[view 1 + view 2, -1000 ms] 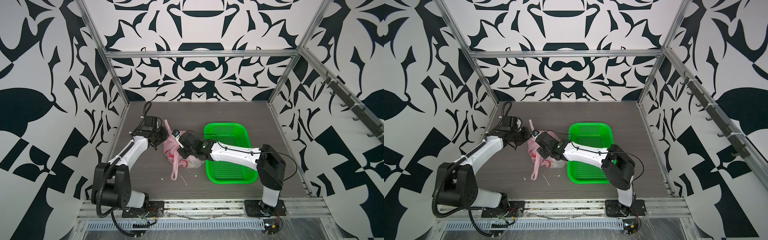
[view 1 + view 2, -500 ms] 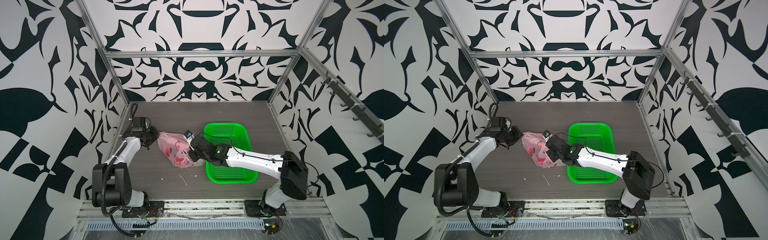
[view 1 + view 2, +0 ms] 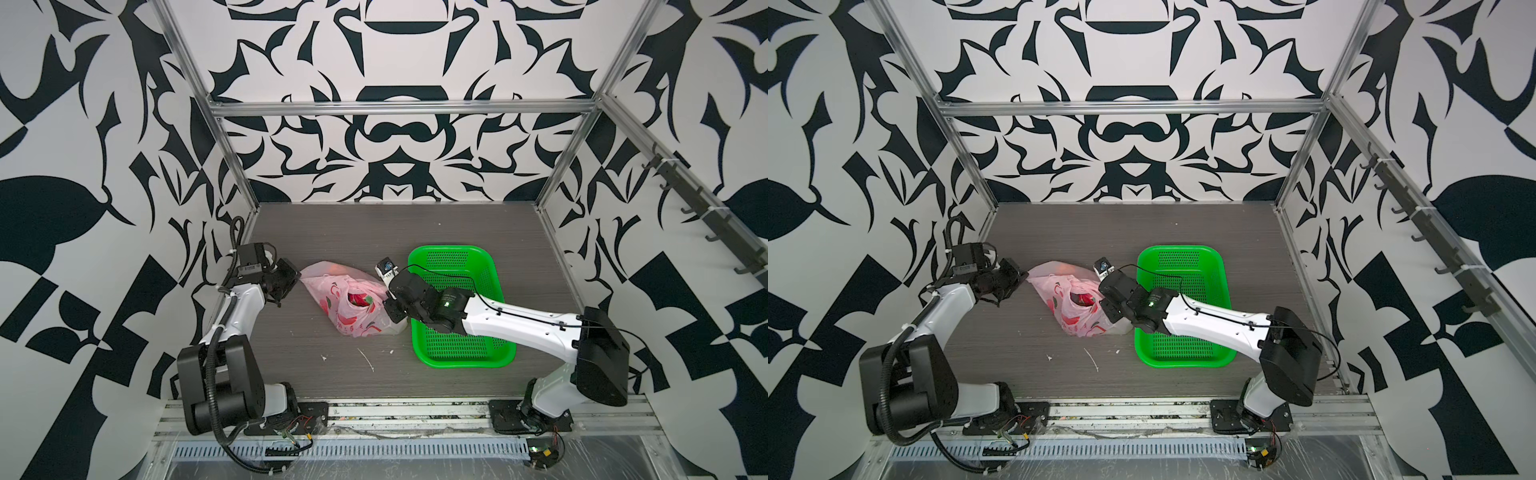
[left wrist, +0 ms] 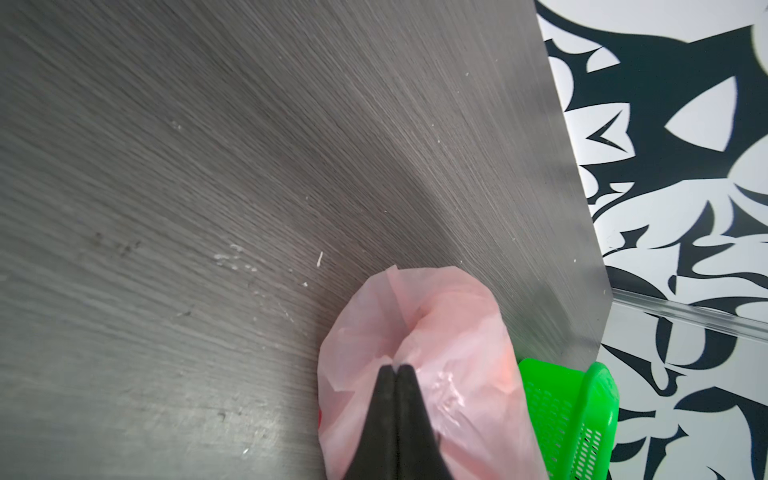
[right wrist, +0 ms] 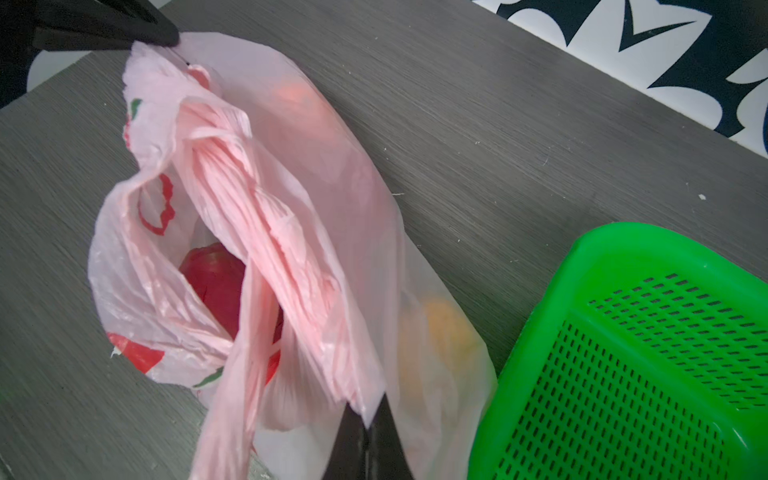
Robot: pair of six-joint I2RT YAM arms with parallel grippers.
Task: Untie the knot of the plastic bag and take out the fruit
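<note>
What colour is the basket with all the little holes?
The basket is bright green all over. It shows best in the right wrist view.

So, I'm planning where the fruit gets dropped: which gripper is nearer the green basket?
Right. The right gripper pinches the plastic bag just beside the green basket; the left gripper pinches the bag's opposite end, farther off.
</note>
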